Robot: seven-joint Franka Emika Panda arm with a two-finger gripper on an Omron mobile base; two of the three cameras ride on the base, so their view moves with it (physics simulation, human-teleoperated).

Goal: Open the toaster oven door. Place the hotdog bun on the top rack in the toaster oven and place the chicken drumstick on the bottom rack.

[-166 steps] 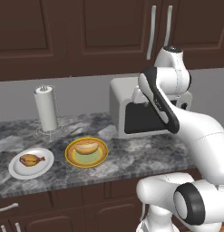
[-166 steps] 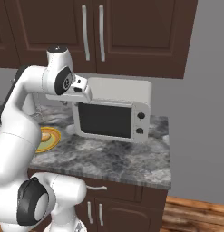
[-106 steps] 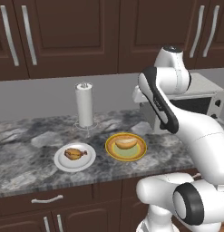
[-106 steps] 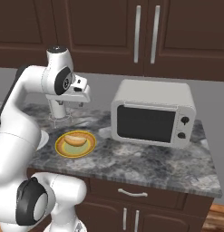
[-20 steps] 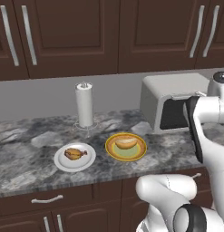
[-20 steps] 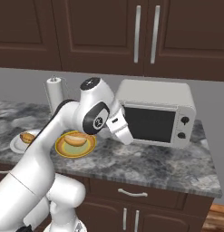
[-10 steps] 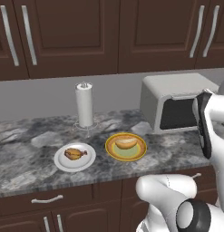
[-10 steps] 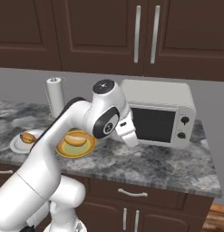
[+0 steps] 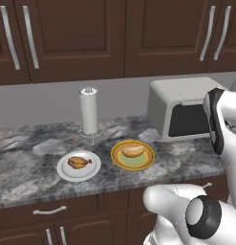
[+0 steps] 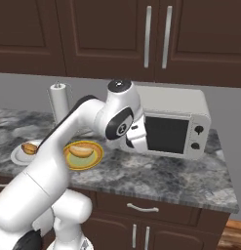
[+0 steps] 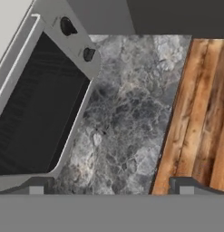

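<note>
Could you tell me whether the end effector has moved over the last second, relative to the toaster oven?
Yes. In the right base view the wrist has swung rightward and now sits against the left edge of the toaster oven door, whereas before it hung left of the toaster oven.

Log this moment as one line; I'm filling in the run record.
phase: approach | toaster oven door: closed | hotdog bun: yellow plate | chicken drumstick: white plate | gripper: open, empty

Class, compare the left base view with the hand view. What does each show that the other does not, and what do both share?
Left base view alone: the chicken drumstick on a white plate, the hotdog bun on a yellow plate, and a paper towel roll. Hand view alone: the oven's two dark knobs, a wooden floor, and the gripper, its tips wide apart. Both: the toaster oven, the toaster oven door closed, and the grey counter.
</note>
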